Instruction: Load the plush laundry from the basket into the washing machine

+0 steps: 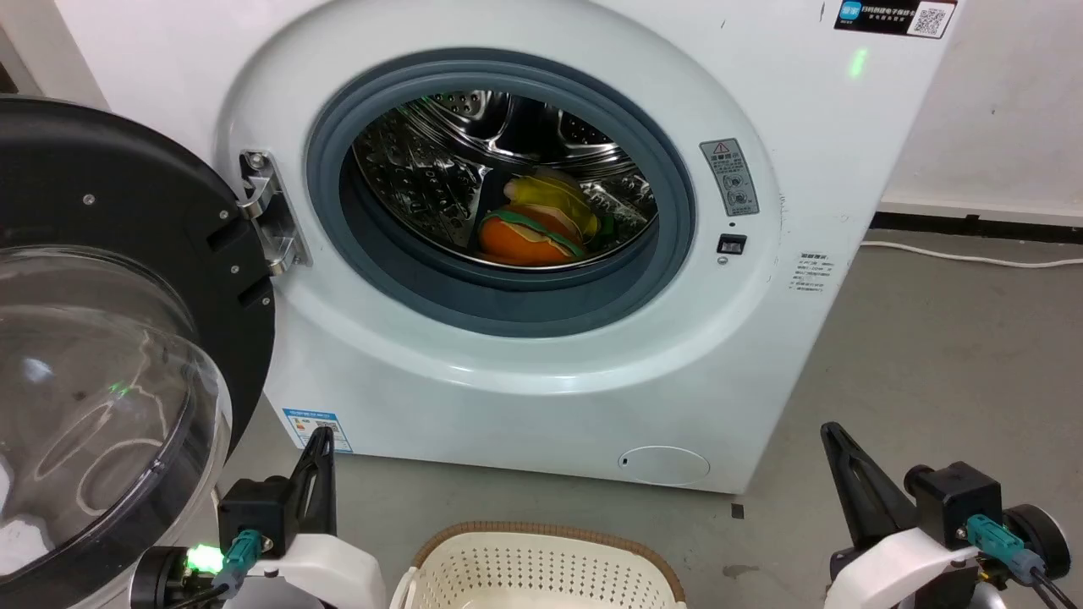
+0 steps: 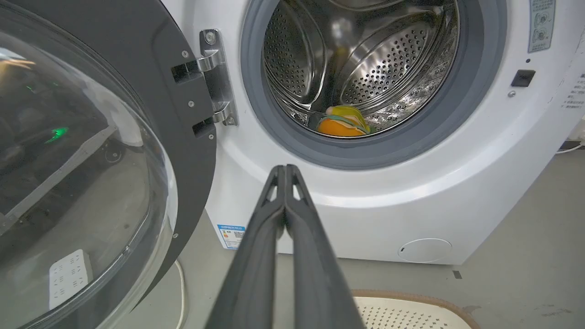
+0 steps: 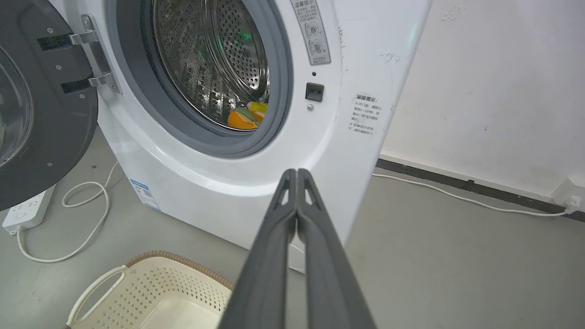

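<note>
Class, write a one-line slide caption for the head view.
With the plush laundry inside the open washing machine, the basket sits between the shut left gripper and right gripper.

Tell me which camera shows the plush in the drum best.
Head view: the plush laundry lies large and central in the drum, orange burger, yellow piece and green bit distinct. The left wrist view shows it smaller; the right wrist view catches an orange-yellow sliver beside the door seal.
</note>
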`<state>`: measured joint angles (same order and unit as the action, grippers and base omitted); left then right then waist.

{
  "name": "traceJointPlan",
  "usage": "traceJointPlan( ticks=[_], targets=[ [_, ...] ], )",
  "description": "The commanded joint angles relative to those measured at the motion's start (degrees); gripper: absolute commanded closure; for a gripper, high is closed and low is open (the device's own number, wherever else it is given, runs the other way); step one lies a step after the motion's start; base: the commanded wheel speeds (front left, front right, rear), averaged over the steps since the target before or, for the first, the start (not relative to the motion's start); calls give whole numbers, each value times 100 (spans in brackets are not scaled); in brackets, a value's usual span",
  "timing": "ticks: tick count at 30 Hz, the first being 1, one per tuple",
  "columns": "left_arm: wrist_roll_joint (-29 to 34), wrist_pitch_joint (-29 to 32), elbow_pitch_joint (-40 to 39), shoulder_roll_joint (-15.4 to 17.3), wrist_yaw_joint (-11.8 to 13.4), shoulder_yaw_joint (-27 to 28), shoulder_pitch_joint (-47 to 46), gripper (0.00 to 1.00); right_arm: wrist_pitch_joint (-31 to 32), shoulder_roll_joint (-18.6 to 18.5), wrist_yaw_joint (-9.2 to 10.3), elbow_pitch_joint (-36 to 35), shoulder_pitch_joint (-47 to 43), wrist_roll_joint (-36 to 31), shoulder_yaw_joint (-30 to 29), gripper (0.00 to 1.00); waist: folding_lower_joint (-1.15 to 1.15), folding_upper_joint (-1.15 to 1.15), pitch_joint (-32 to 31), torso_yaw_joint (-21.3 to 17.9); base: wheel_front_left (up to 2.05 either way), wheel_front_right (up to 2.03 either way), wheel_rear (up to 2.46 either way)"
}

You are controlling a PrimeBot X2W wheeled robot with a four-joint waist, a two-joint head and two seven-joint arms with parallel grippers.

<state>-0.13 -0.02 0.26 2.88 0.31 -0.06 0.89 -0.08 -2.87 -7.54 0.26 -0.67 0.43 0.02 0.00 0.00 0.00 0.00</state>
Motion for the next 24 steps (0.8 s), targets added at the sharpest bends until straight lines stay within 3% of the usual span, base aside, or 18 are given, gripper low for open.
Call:
traceJointPlan(
  ticks=[1, 24],
  targets=[
    [13, 2, -26, -1, -31, 6, -89, 100, 8, 0, 5, -26, 67, -43, -2, 100, 0, 0, 0, 0, 0, 0, 0],
    [13, 2, -26, -1, -31, 6, -89, 100, 8, 0, 5, -26, 67, -43, -2, 100, 0, 0, 0, 0, 0, 0, 0]
  ],
)
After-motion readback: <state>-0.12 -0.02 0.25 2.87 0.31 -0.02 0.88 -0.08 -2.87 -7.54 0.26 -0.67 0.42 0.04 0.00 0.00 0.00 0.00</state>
